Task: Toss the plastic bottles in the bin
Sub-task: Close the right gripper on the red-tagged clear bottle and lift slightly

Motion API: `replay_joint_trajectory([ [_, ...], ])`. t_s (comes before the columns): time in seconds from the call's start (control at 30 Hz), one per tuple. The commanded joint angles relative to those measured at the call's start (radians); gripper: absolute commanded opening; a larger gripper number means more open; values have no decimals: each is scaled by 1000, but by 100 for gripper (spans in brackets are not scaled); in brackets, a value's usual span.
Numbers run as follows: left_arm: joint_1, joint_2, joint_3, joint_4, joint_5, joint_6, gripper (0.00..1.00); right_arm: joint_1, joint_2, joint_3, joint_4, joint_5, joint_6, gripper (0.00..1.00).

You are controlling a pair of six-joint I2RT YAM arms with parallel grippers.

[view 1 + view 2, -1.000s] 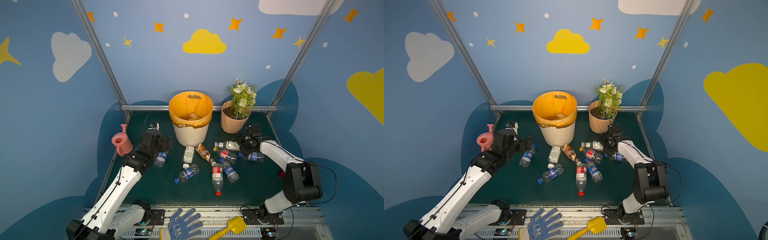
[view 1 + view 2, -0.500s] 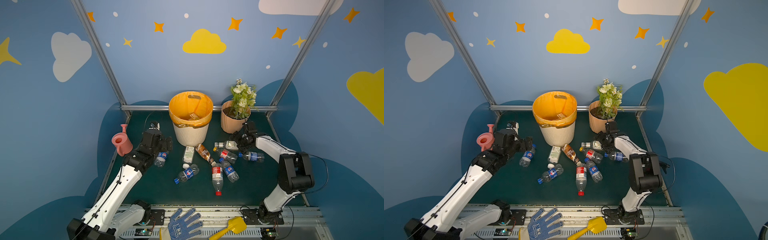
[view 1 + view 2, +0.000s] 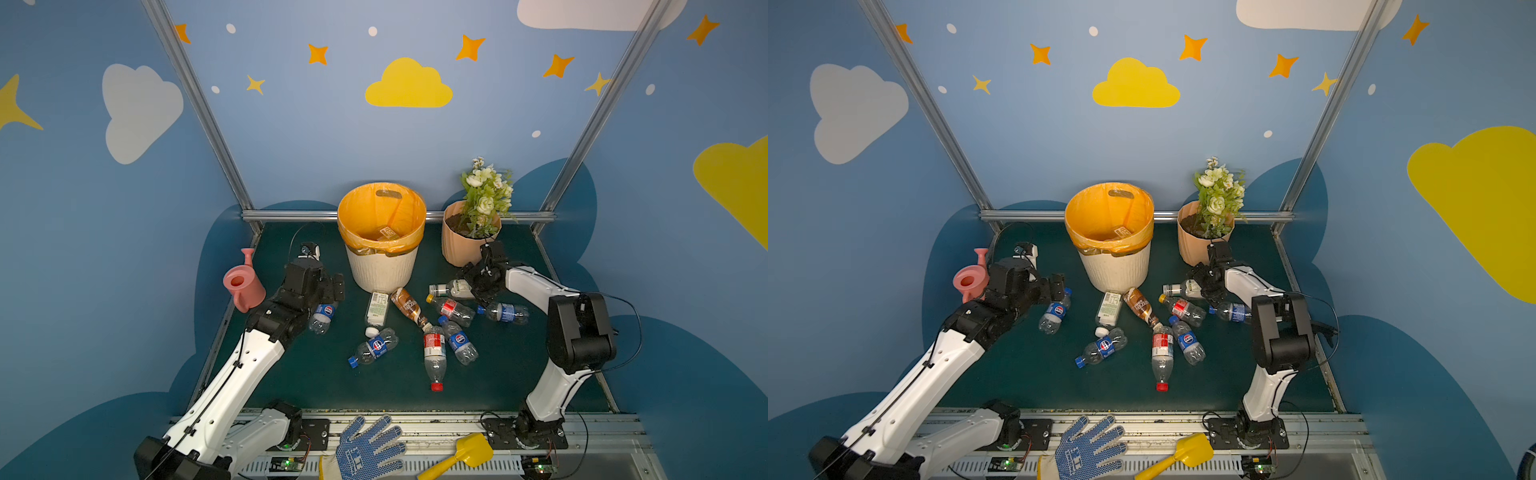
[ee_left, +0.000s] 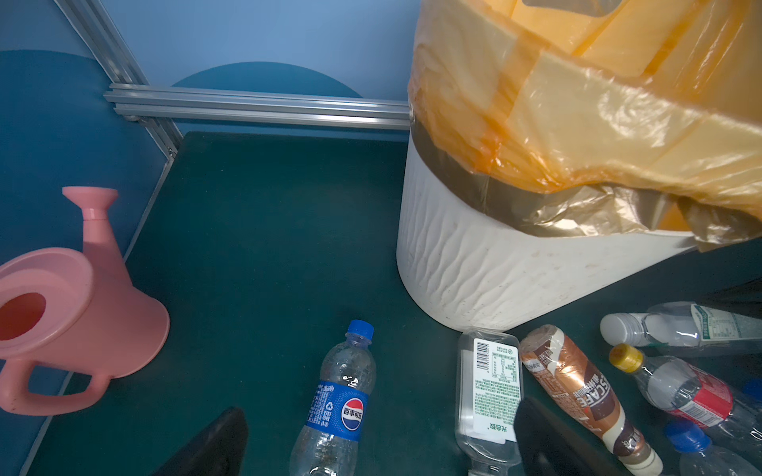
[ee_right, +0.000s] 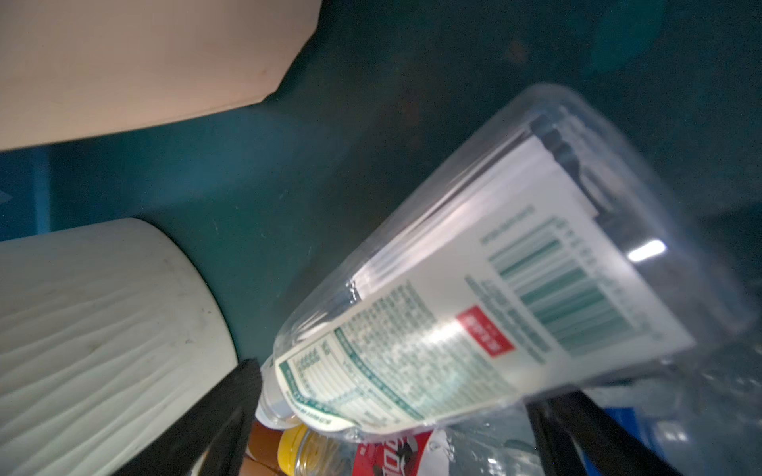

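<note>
Top views, both: bin (image 3: 381,266) at back centre, bottles (image 3: 434,353) strewn on mat (image 3: 374,390) in front, none lifted. Since a second ago, drawn closer with right gripper (image 3: 476,289), fingers spread and empty, onto white-labelled bottle (image 5: 474,296); grasp likely next. Lying flat, long axis crosswise, cap toward bin. Likewise spread: left gripper (image 4: 379,412), high above blue-labelled bottle (image 4: 342,404), cap toward the back.

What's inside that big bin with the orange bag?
In both top views the bin holds one white-labelled bottle against the orange liner. The near rim hides the rest of its bottom.
</note>
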Motion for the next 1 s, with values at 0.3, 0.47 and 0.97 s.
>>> replay_joint_trajectory([
  [0.3, 4, -9, -25, 1, -24, 15, 100, 4, 82, 53, -13, -9, 5, 95],
  [0.47, 4, -10, -26, -2, -27, 16, 100, 4, 96, 50, -2, -19, 9, 92],
  [0.97, 4, -16, -27, -7, -35, 16, 100, 7, 67, 14, 77, -30, 24, 74],
])
